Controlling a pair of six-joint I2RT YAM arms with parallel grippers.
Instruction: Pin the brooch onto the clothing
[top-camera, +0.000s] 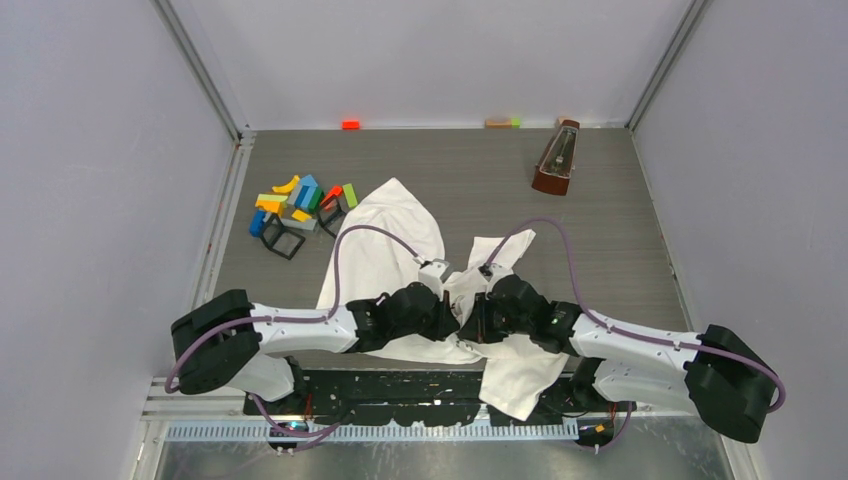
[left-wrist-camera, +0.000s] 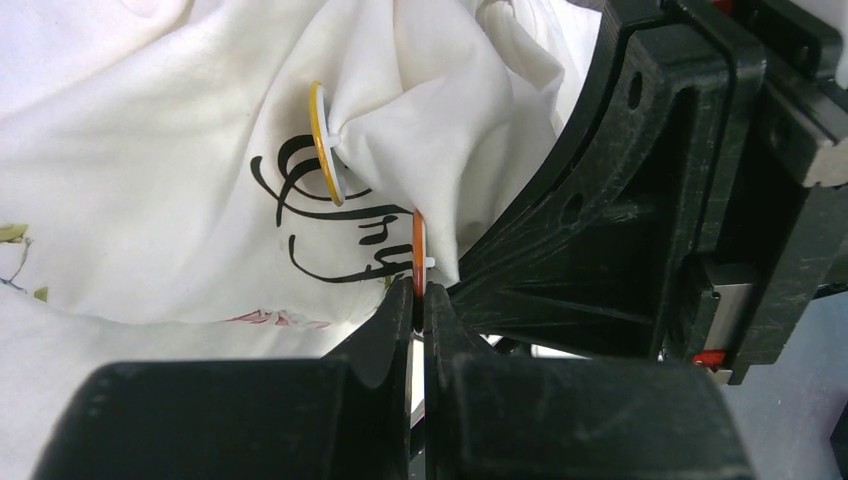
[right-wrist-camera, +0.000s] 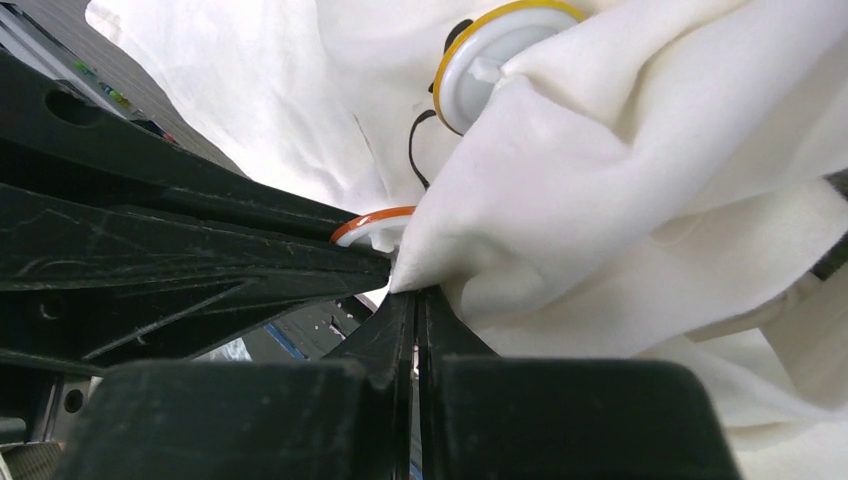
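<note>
The clothing (top-camera: 390, 240), a white T-shirt with dark cursive lettering (left-wrist-camera: 320, 215), lies crumpled across the mat. In the left wrist view my left gripper (left-wrist-camera: 420, 292) is shut on the brooch (left-wrist-camera: 417, 250), a thin orange-rimmed disc seen edge-on against the fabric. A second disc with a yellow rim (left-wrist-camera: 327, 140) sits higher on the shirt, with cloth bunched at its centre. My right gripper (right-wrist-camera: 415, 295) is shut on a pointed fold of the clothing (right-wrist-camera: 560, 170), right beside the orange-rimmed brooch (right-wrist-camera: 372, 222). Both grippers meet tip to tip over the shirt (top-camera: 465, 315).
A heap of coloured blocks (top-camera: 300, 195) and black square frames (top-camera: 283, 240) lie at the left of the mat. A brown metronome (top-camera: 557, 158) stands at the back right. Small blocks (top-camera: 350, 124) rest along the back wall.
</note>
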